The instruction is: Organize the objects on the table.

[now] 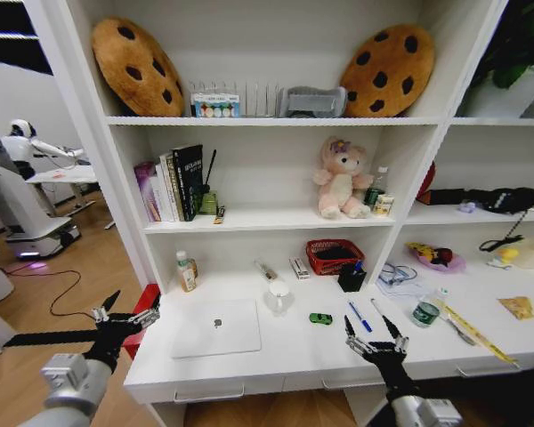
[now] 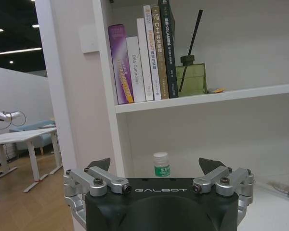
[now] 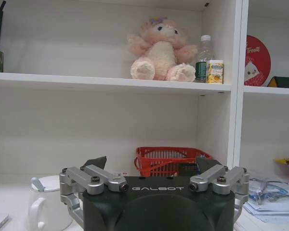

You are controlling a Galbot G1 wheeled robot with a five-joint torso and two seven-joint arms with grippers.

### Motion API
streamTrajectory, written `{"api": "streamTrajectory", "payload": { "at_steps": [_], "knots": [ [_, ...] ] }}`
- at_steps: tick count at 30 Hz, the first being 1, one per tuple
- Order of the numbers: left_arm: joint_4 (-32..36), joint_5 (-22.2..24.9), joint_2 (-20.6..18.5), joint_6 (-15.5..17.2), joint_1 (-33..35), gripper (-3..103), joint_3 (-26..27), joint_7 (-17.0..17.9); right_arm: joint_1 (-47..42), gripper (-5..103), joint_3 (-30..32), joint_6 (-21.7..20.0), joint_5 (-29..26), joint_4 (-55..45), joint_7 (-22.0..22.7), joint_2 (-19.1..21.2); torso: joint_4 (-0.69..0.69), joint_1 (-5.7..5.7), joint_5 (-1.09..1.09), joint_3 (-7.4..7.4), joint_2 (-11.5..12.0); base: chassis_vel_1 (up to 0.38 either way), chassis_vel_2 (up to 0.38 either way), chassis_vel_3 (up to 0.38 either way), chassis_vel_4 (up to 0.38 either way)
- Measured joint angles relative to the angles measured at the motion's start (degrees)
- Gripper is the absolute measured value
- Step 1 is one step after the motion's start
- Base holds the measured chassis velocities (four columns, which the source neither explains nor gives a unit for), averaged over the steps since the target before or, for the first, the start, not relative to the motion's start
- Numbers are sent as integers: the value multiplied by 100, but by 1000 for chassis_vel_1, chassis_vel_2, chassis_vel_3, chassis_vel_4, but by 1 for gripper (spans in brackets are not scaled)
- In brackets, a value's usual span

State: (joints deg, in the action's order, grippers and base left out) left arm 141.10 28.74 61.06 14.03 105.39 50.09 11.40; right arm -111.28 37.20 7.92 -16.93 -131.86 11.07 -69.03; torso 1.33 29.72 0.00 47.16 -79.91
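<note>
Task looks unstarted, judging by scatter. Silver laptop [image 1: 216,326] lies closed at table [image 1: 276,360] centre-left. Green toy car [image 1: 320,318] sits at its 3 o'clock, blue pen [image 1: 360,317] further right, green-labelled jar [image 1: 425,311] beyond. Left gripper [image 1: 125,313] hovers off table's left end, claws apart, empty. Right gripper [image 1: 375,333] hangs over front edge at 6 o'clock from pen, claws apart, empty. White desk under white shelves; wood floor, another robot at 9 o'clock.
</note>
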Motion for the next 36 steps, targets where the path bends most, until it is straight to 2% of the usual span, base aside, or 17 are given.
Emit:
{"api": "streamTrajectory", "payload": {
  "at_steps": [12, 17, 18, 20, 21, 23, 24, 26, 27, 30, 31, 32, 33, 34, 36],
  "knots": [
    [-5, 3, -3, 3, -2, 100, -1, 0, 50, 100, -5, 18, -65, 41, -114, 63, 0, 0, -1, 0, 0, -57, -56, 56, 51],
    [-5, 4, -2, 3, -3, 100, -3, -1, 115, 100, -6, 50, -254, 117, -341, 199, 1, 0, 0, 0, 0, -178, -202, 176, 172],
    [-5, 4, -3, 3, -3, 100, -3, -1, 165, 100, 4, 42, -444, 154, -514, 295, 4, 1, 0, 1, 0, -194, -189, 182, 166],
    [-4, 4, -2, 3, -3, 100, -3, -2, 388, 100, 14, -100, -950, 304, -819, 670, -1, 0, 7, 0, 0, -104, -149, 106, 98],
    [-4, 4, -2, 3, -3, 100, -3, -2, 388, 100, 14, -100, -950, 304, -819, 670, -1, 0, 7, 0, 0, -25, -110, 106, 78],
    [-5, 5, -2, 3, -4, 100, -3, -3, 733, 100, 27, -413, -1247, 559, -1089, 1127, 1, 0, 0, 1, 0, -27, -81, 34, 53],
    [-5, 5, -2, 3, -4, 100, -3, -3, 733, 100, 27, -413, -1247, 559, -1089, 1127, 1, 0, 0, 1, 0, -28, -52, 3, 28],
    [-5, 5, -3, 3, -3, 100, -2, -1, 1251, 100, -53, -510, -1517, 1044, -1715, 1561, -3, 0, 1, 1, 0, 12, 32, -11, -21],
    [-5, 5, -3, 3, -3, 100, -2, -1, 1251, 100, -53, -510, -1517, 1044, -1715, 1561, -3, 0, 1, 1, 0, 24, 64, -23, -42],
    [-6, 5, -4, 3, -4, 100, 0, 0, 2133, 100, -225, -409, -1658, 2105, -2889, 2084, -2, 1, 1, 1, 0, 48, 58, -50, -43],
    [-6, 5, -4, 3, -4, 100, 0, 0, 2133, 100, -225, -409, -1658, 2105, -2889, 2084, -2, 1, 1, 1, 0, 38, 54, -27, -46],
    [-7, 5, -4, 4, -3, 100, 0, 0, 2283, 100, -263, -374, -1657, 2324, -3128, 2150, -1, 1, -2, 1, 0, 38, 54, 13, -4],
    [-7, 5, -4, 3, -4, 100, 0, 0, 2606, 100, -437, -253, -1646, 2744, -3562, 2258, 1, 1, -1, 1, 0, 0, 0, 0, 0],
    [-7, 5, -4, 3, -4, 100, 0, 0, 2606, 100, -437, -253, -1646, 2744, -3562, 2258, 1, 1, -1, 1, 0, 0, 0, 0, 0],
    [-6, 5, -4, 3, -4, 100, 0, -1, 3070, 100, -802, -64, -1641, 3291, -3886, 2322, -1, 1, 2, 1, 0, 0, 0, 0, 0]
  ]
}}
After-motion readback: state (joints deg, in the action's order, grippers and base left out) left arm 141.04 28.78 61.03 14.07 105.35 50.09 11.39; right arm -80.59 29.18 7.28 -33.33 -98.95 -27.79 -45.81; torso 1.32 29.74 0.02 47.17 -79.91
